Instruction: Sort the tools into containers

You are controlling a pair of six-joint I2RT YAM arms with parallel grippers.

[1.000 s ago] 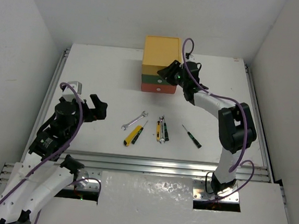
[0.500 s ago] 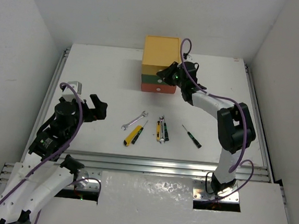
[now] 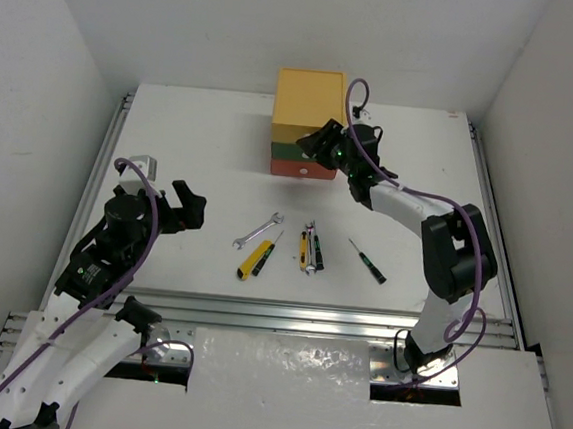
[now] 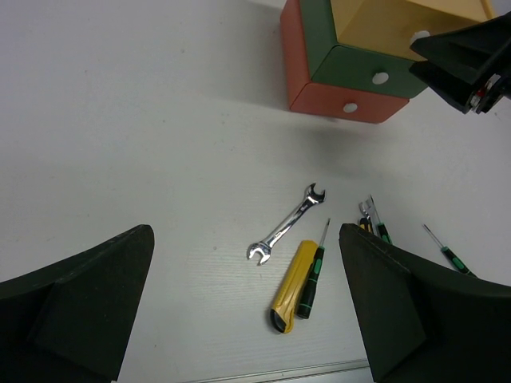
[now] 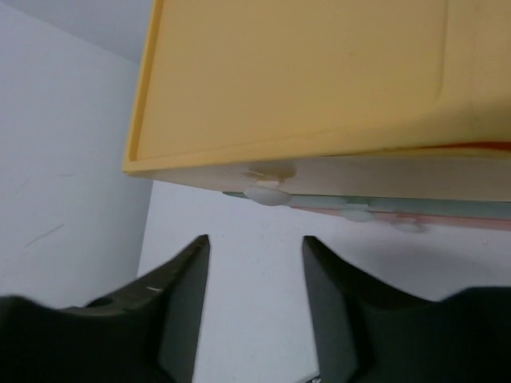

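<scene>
None of the tools [image 3: 258, 231] is sorted; they lie on the table [image 3: 174, 124]. Your right gripper [image 5: 255, 247], half open and empty, faces the yellow drawer's [image 3: 309, 96] knob [image 5: 267, 194]: close on it, then pull. Left gripper [image 3: 189, 206] gapes wide, empty.

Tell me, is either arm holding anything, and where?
Nothing. The left end effector is open; the right end effector, open too, sits short of the yellow drawer's knob.

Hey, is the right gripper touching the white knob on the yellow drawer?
Apart. The right wrist view shows a clear gap between the open right gripper and the knob of the yellow drawer.
</scene>
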